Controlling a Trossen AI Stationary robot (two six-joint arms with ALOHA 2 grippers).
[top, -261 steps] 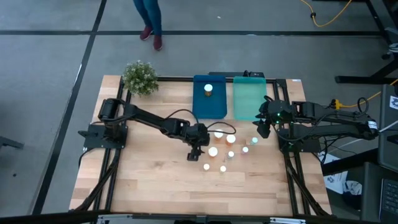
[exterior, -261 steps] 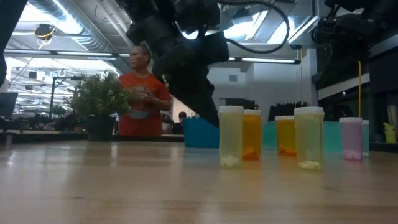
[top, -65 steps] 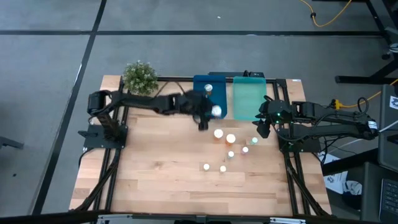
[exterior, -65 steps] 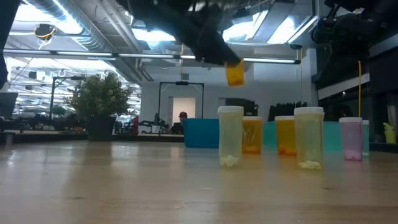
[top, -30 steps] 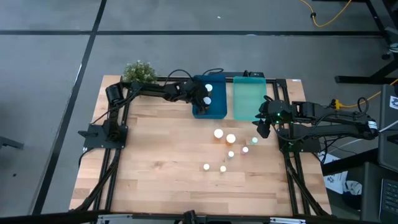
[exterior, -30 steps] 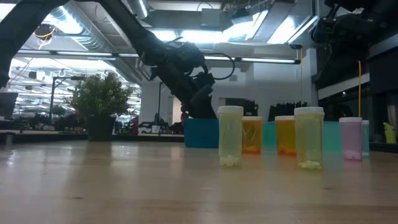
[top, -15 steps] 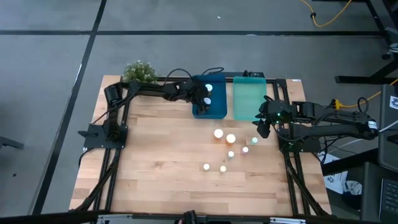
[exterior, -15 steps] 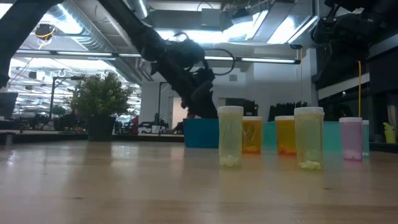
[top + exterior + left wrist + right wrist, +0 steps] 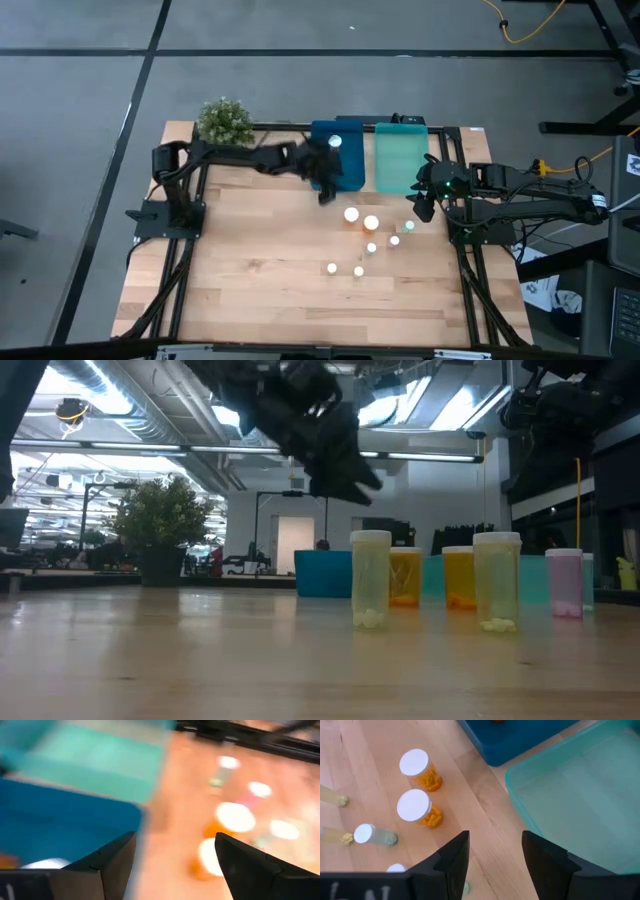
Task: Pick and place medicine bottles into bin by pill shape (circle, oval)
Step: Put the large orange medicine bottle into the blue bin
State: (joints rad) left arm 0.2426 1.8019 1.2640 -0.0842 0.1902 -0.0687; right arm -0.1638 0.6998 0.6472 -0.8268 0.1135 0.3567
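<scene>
Above the blue tray point(image 9: 338, 158), the left gripper point(image 9: 324, 188) hangs spread and blurred, hiding the tray's near edge; right gripper point(image 9: 424, 207) apart, empty.

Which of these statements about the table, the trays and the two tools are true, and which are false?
1. The teal tray holds two bottles. False: it shows no bottle in it.
2. The left tool is open and holds nothing. True.
3. Two amber bottles stand on the wood beside the blue tray. True.
4. The right tool grips a bottle. False: nothing shows between its fingers.
5. The potted plant stands inside the blue tray. False: it stands at the table's far left corner.
</scene>
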